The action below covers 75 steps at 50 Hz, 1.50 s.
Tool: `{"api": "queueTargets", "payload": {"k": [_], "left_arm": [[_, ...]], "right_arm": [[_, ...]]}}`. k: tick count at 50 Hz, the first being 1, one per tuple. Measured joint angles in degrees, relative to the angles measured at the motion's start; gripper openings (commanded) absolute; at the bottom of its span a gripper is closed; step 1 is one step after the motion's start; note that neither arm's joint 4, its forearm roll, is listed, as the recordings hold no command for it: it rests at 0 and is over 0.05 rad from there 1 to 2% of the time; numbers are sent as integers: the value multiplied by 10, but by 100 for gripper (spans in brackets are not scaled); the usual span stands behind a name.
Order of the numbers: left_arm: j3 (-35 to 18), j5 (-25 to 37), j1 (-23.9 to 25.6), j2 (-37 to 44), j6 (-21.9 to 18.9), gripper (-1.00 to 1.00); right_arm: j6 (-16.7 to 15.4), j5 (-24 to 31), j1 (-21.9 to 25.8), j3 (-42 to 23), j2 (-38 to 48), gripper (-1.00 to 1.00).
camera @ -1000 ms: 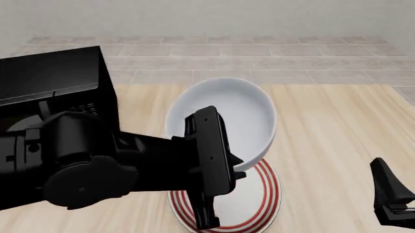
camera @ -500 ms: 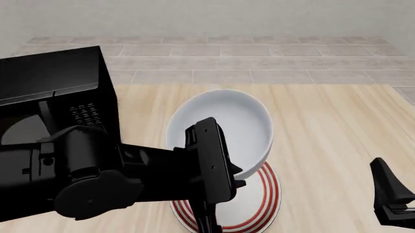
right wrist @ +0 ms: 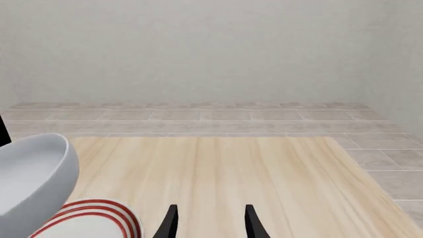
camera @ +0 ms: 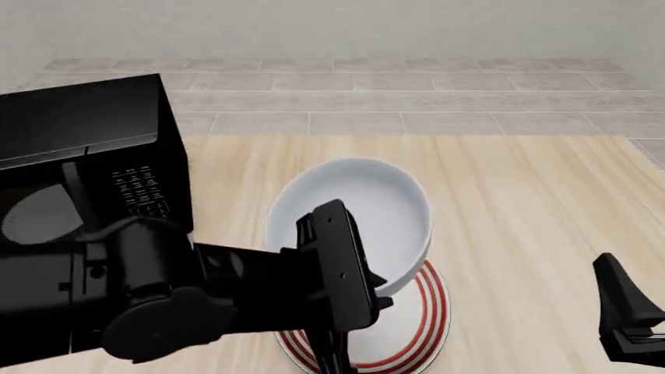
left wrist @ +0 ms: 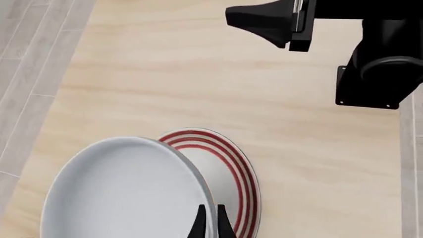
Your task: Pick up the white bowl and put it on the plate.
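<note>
The white bowl [camera: 359,218] hangs tilted just above the plate [camera: 421,323], its near rim low over the red rings. My left gripper [camera: 381,280] is shut on that near rim; in the left wrist view its fingertips [left wrist: 198,225] pinch the edge of the bowl [left wrist: 126,193], with the plate [left wrist: 235,171] partly showing beneath. My right gripper [camera: 627,313] stays low at the right, open and holding nothing. In its wrist view the right gripper [right wrist: 210,223] has the bowl [right wrist: 33,183] and the plate [right wrist: 92,220] off to one side.
A black microwave [camera: 89,144] stands on the table's left, behind my left arm [camera: 156,304]. The right arm [left wrist: 380,54] crosses the left wrist view. Grey tiled floor [camera: 416,101] lies beyond the wooden tabletop [camera: 530,218].
The left gripper has lowered the bowl toward the plate, and the arm has sunk with it. The right gripper has not moved.
</note>
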<state>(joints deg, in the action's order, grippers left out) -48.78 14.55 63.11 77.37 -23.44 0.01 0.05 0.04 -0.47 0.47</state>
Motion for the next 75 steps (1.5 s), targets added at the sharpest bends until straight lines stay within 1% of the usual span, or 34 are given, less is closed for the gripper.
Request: {"api": "queueTargets", "payload": {"k": [51,75], "left_arm": [[45,-51,12,24,39,-100],[47,-56,6,31,39,-100]], "right_arm": [[0,0,0,0,0,100],[0,0,0,0,0,100]]}}
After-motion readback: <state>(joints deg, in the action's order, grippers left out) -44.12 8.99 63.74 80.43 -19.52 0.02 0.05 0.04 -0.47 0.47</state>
